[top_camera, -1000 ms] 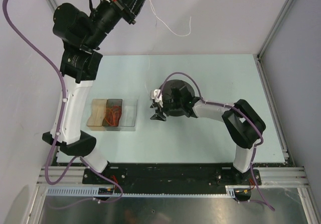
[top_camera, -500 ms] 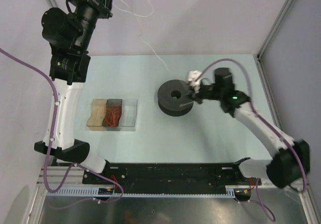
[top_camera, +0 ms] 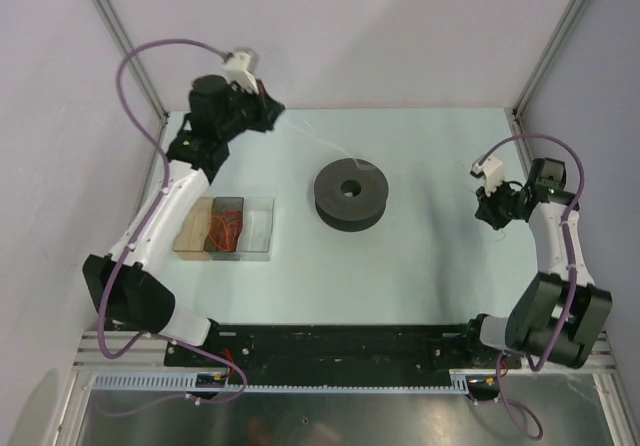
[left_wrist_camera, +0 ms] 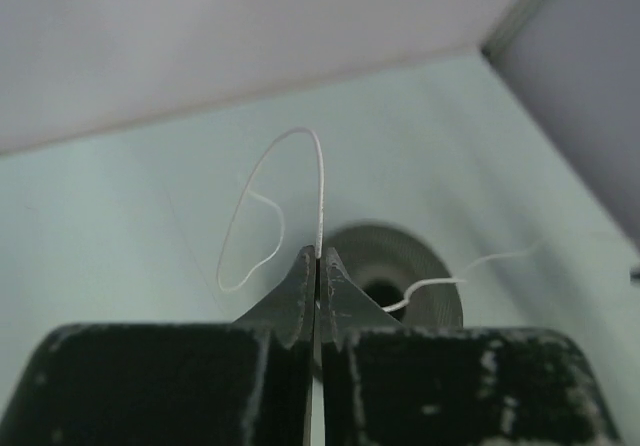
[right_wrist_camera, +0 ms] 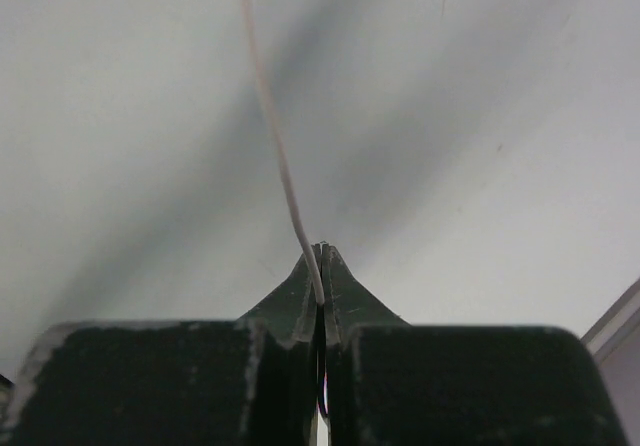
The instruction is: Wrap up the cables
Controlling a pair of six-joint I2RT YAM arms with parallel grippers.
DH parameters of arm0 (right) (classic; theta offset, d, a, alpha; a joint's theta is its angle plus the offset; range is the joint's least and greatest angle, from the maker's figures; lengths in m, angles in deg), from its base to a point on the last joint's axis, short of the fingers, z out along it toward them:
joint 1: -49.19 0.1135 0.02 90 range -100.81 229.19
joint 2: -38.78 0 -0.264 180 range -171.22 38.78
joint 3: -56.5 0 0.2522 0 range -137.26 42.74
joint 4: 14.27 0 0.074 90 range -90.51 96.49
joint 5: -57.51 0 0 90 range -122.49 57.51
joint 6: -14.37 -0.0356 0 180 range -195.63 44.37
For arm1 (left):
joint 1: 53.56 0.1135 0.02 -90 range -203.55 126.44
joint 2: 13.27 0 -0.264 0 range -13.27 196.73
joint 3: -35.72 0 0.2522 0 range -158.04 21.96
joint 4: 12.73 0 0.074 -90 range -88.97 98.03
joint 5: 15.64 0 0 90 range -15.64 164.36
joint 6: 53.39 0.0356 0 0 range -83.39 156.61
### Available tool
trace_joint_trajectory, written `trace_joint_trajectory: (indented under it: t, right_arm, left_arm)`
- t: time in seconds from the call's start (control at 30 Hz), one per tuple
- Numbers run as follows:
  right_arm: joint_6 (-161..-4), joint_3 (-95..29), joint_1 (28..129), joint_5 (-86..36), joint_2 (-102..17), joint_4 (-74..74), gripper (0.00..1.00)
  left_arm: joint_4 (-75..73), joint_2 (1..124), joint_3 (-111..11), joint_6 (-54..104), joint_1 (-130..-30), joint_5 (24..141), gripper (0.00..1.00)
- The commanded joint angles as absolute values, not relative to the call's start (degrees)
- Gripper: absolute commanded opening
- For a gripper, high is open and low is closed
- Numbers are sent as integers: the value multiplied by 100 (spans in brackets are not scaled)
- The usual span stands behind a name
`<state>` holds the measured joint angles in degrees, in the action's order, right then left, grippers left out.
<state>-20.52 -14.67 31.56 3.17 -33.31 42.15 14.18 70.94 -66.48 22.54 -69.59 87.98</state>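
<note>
The cable is a thin white wire. My left gripper is shut on it; the wire rises from the tips and loops down to the left. Beyond the tips lies the black spool, and another stretch of wire leads from its hub to the right. In the top view the spool lies flat mid-table, with the left gripper at the back left. My right gripper is near the right edge, well away from the spool. It is shut on the cable, which runs up and away from the tips.
A clear compartment box holding orange-red pieces lies left of the spool, under the left arm. Frame posts and walls close the table at the back and both sides. Purple hoses run along both arms.
The left arm came down from high at the back wall to the table's back left. The right arm swung from the spool to the right edge and its jaws shut on the wire.
</note>
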Motion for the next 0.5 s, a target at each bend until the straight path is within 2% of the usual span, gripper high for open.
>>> trace_joint_trajectory:
  t: [0.0, 0.27, 0.47]
  right_arm:
    - [-1538, -1375, 2992, -149, -3843, 4406, 0]
    - [-1605, -1376, 3380, -315, -4038, 4405, 0]
    - [-1614, -1378, 3354, -518, -4139, 4314, 0]
  left_arm:
    - [1294, 6699, -5943, 3358, -7584, 9517, 0]
    - [1603, 6441, -4232, 5056, -8859, 9855, 0]
    - [2177, 6032, -3215, 6332, -9084, 10281, 0]
